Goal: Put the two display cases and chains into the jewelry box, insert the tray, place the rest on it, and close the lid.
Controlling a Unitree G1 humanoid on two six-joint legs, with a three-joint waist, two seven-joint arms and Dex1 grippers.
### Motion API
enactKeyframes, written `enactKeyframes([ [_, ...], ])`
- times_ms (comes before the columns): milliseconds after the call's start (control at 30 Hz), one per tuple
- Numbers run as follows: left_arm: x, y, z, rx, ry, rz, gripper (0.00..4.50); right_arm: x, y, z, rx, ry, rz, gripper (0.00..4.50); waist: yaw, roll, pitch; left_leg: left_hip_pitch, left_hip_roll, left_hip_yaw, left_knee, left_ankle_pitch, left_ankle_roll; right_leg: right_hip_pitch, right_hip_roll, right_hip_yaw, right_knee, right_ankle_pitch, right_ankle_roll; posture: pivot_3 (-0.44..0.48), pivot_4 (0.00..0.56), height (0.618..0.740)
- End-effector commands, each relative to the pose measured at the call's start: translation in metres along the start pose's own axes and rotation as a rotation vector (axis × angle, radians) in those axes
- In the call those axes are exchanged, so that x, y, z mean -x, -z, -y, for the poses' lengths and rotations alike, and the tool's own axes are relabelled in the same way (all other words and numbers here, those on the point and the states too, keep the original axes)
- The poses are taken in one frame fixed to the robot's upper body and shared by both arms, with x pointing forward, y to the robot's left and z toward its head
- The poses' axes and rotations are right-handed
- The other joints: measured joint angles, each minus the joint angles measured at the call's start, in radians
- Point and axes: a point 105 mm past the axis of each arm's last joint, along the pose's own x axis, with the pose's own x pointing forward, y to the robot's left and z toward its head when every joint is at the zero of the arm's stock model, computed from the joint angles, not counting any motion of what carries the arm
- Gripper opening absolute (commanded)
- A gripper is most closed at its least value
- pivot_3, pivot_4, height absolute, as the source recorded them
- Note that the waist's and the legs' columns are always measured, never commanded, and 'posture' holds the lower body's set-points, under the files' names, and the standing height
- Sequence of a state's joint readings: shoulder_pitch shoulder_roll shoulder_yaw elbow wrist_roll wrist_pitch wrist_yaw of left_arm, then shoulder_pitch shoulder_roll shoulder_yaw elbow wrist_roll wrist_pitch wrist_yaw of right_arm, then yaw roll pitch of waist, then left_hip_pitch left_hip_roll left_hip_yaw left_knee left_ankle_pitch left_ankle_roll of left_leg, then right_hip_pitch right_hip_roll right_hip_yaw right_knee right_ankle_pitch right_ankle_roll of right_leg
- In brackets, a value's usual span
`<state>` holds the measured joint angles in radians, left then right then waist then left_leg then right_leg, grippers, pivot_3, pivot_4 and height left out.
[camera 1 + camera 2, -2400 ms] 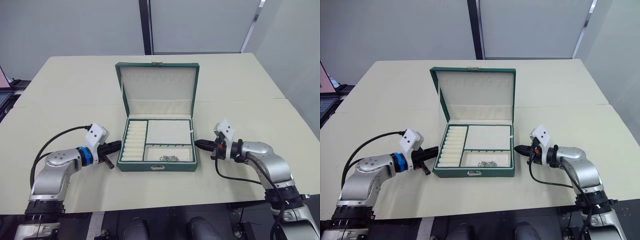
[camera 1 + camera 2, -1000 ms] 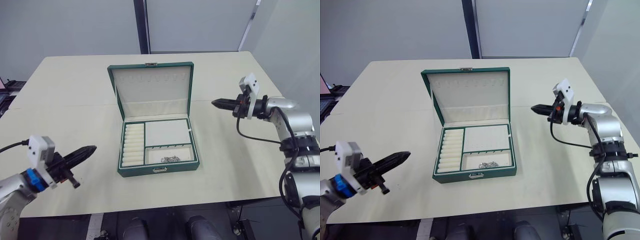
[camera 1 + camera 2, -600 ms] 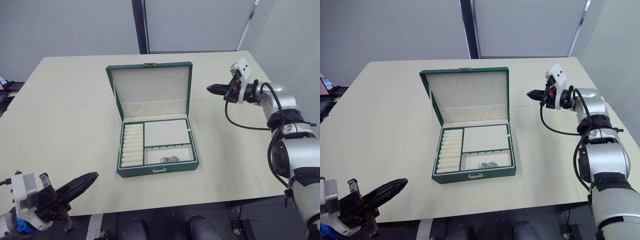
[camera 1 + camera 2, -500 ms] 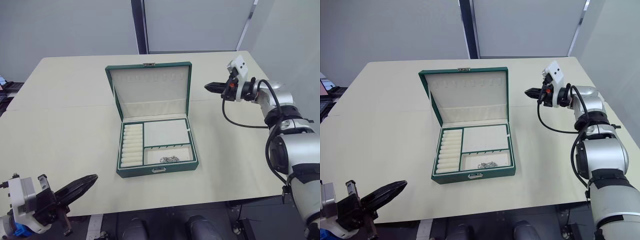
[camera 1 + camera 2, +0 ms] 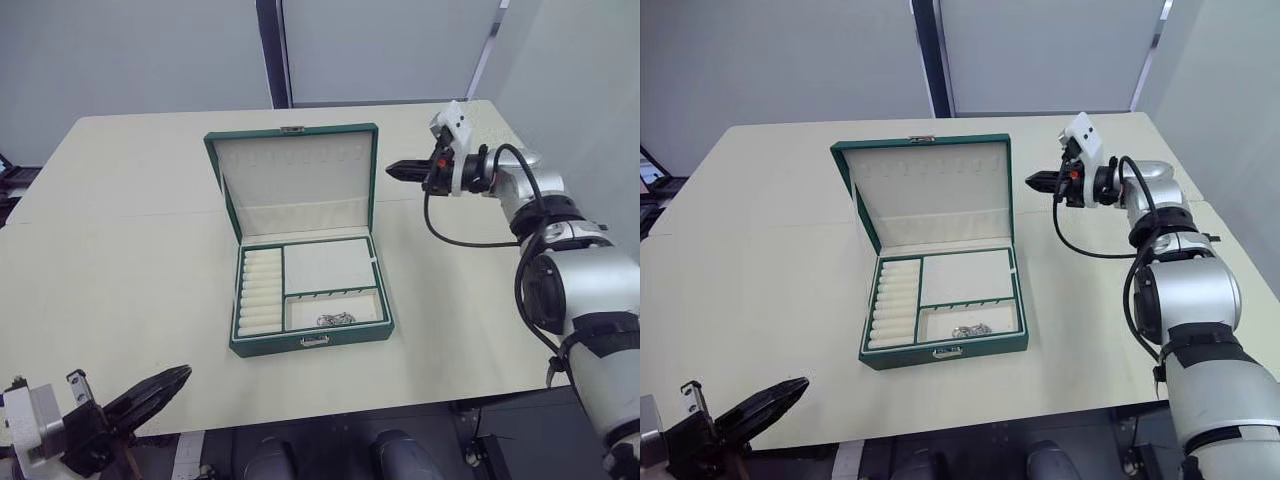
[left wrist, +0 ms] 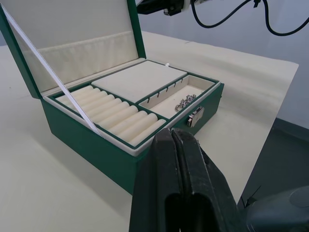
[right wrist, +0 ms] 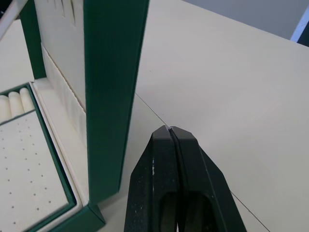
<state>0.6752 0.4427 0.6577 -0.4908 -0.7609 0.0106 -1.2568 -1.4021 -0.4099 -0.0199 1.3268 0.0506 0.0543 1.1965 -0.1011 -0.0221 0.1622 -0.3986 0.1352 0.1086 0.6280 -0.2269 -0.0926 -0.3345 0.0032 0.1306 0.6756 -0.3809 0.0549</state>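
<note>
The dark green jewelry box stands open at the table's middle, its lid upright with the cream lining facing me. The tray sits inside the box, ring rolls on its left. A small silver chain lies in the tray's front right compartment, also visible as the chain. The display cases are out of view. My right gripper is shut and empty, hovering just right of the lid's right edge. My left gripper is shut and empty, low at the near left, just inside the table's front edge.
A white ribbon stay runs from the lid to the box's left side. A seam crosses the cream table behind the box. The table's front edge is close below the box. A black cable hangs from my right wrist.
Both grippers have left the box's sides. The left one rose and drew back toward the near table edge. The right one rose and moved away from me to the lid's right edge.
</note>
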Motion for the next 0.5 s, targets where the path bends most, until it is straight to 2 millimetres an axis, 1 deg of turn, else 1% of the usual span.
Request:
enactKeyframes([
  [33,0.003,0.001,0.003,-0.012,0.0,-0.003,0.0,-0.001,-0.03,0.0,0.048,0.003,0.095,0.03,-0.002,0.0,0.0,0.0,0.0,0.0,0.0,0.0,0.0,0.0,0.0,0.0,0.0,0.0,0.0,0.0,0.15,0.74],
  [233,0.004,0.002,0.0,-0.009,-0.003,0.002,0.0,-0.006,-0.03,-0.007,0.037,-0.047,0.114,0.03,-0.004,0.0,0.0,0.0,0.0,0.0,0.0,0.0,0.0,0.0,0.0,-0.001,0.0,0.0,0.0,0.0,0.15,0.74],
  [367,0.005,0.003,-0.003,-0.005,-0.002,0.003,0.0,-0.003,-0.03,-0.019,-0.003,-0.173,0.126,0.03,-0.008,0.0,0.0,0.0,0.0,0.0,0.0,0.0,0.0,0.0,0.0,-0.001,0.0,0.0,0.0,0.0,0.15,0.74],
  [500,0.007,0.004,-0.006,-0.003,0.0,-0.004,0.0,0.007,-0.028,-0.039,-0.02,-0.385,0.073,0.03,-0.013,0.0,0.0,0.0,0.0,0.0,0.0,0.0,0.0,0.0,0.0,-0.001,0.0,0.0,0.0,0.0,0.15,0.74],
])
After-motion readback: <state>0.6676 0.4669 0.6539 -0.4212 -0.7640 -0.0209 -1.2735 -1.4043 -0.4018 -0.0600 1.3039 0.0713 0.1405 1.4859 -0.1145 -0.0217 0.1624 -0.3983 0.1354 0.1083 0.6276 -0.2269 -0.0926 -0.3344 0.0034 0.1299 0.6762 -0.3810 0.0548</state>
